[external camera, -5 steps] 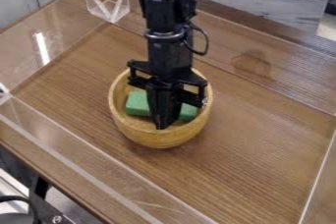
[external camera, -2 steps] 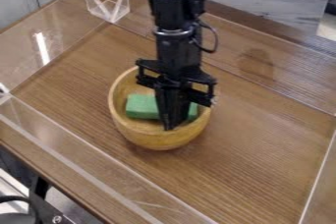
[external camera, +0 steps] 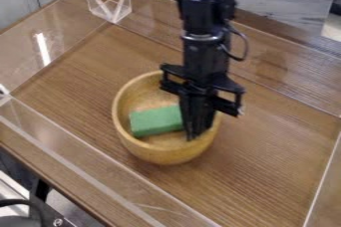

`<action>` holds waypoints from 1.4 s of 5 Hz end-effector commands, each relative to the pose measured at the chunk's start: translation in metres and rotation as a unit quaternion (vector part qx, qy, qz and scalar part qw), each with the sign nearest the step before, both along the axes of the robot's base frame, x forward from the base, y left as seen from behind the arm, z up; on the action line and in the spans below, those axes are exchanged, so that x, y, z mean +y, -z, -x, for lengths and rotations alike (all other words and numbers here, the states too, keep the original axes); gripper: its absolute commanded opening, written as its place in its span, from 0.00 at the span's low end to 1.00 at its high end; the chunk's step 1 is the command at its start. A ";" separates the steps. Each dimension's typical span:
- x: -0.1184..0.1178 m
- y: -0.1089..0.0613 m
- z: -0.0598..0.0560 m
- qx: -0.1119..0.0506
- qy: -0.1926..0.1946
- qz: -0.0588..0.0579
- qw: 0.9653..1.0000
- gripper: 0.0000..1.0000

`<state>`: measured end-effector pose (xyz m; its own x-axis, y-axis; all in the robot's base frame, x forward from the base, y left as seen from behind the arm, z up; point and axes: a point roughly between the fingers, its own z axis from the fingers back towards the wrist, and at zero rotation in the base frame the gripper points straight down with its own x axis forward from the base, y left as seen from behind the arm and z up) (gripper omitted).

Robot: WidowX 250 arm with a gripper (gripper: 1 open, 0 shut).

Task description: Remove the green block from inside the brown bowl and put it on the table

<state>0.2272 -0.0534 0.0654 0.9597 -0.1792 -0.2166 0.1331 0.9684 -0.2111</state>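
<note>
Bowl [external camera: 167, 121] on the desk [external camera: 280, 141] holds the block [external camera: 156, 121], lying flat inside. Fingers [external camera: 200, 129] hang closed and empty over the bowl's right side.

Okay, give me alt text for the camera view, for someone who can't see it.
A green block lies inside a round wooden bowl on a dark wood-grain table, while a black robot gripper, shut and pointing down, reaches into the bowl just right of the block. Clear walls edge the table.
</note>
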 end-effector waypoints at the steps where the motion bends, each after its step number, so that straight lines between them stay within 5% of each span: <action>1: -0.025 -0.011 -0.013 -0.030 0.028 0.007 0.999 0.00; 3: -0.055 -0.010 -0.016 -0.060 0.080 0.014 0.995 0.00; 7: -0.042 -0.018 -0.026 -0.096 0.078 0.029 0.992 0.00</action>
